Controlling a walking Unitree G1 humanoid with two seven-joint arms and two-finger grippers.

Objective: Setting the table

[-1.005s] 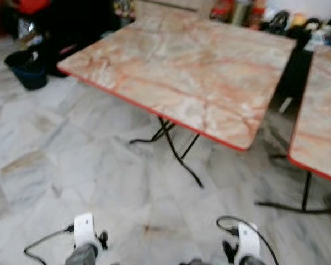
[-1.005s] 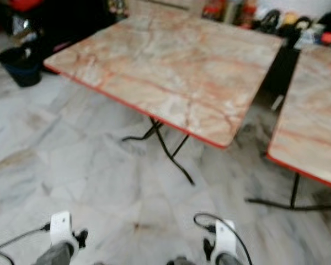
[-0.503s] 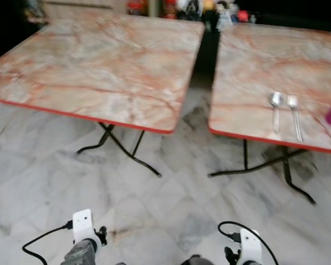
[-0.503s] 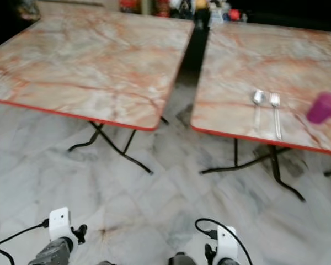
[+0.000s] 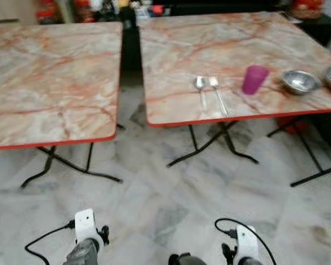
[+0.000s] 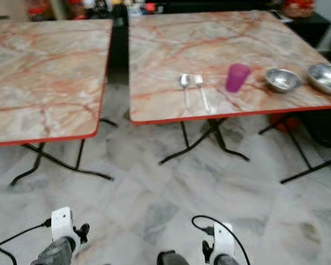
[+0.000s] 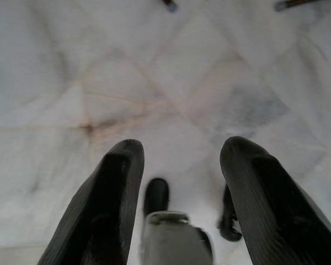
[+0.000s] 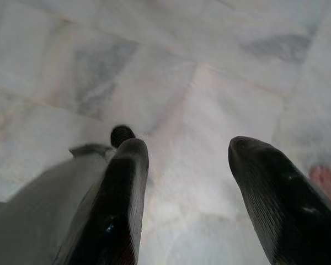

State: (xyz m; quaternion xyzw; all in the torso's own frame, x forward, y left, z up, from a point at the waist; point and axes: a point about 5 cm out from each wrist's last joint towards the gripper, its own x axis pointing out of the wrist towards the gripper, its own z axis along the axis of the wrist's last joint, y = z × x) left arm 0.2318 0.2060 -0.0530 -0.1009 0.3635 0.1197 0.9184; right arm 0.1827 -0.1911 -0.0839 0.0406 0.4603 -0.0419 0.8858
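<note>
Pale marble floor tiles (image 5: 171,199) spread under two folding tables with pinkish marble-patterned tops and red edges, set side by side with a dark gap between them. On the right table (image 5: 182,38) lay a spoon (image 5: 201,88) and a fork (image 5: 217,95), side by side near the front edge, handles toward the robot. Just right of the fork stood a purple cup (image 5: 254,79), upright. Further right sat a metal bowl (image 5: 300,81), and a second metal bowl (image 6: 325,76) lay beyond it at the table's far right end. The left table (image 5: 44,72) had its black crossed legs showing beneath. Along the wall behind both tables stood a blurred clutter of bottles and jars (image 5: 94,8) — too soft to tell apart.

Both arms hung low over the floor, well short of the tables. The left gripper (image 7: 179,165) pointed down at the tiles with its two black fingers (image 7: 113,199) spread apart and nothing between them. The right gripper (image 8: 187,165) hung likewise — fingers (image 8: 267,193) parted, holding nothing, bare tile beneath.
</note>
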